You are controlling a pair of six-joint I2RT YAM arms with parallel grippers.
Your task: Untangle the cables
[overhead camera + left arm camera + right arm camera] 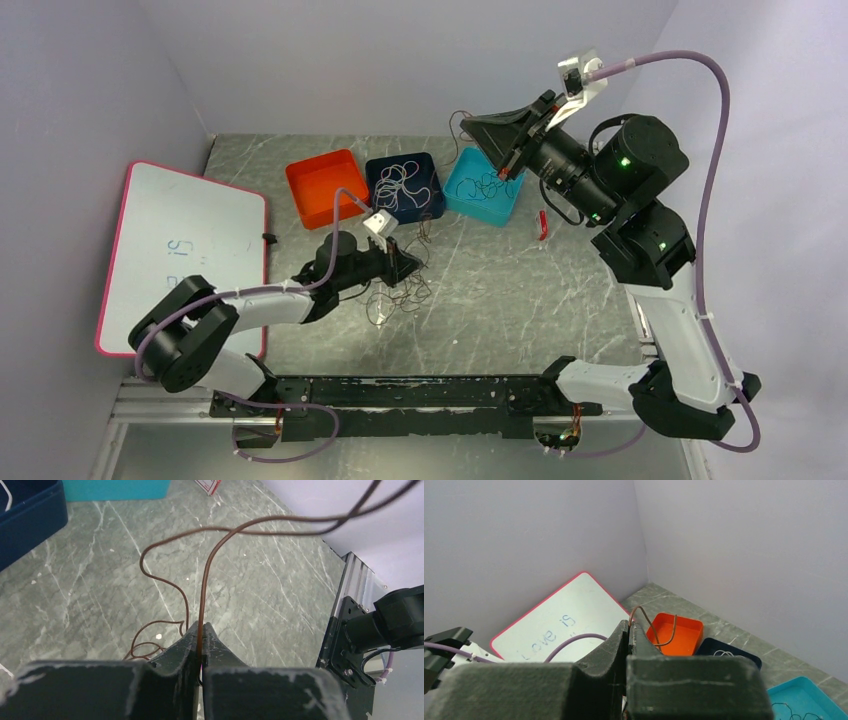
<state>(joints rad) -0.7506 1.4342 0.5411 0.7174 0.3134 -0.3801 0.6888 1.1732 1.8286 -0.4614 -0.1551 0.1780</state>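
On your marble table (540, 300), near the navy bin (405, 158), your left gripper (201, 630) sits low, jaws clamped on a brown cable (202, 590) beside the tangle (398, 297), while your right gripper (630, 627), raised by the teal bin (480, 213), pinches a brown cable loop (674, 627).

Your top view looks steeply down on the table (520, 300) from the near edge at 6 o'clock; your left wrist view sits close behind its fingers (182, 647), low over that table; your right wrist view, raised, looks past its fingers (616, 642) toward the whiteboard (569, 610) at 9 and the orange bin (689, 630), both shared with the top view.
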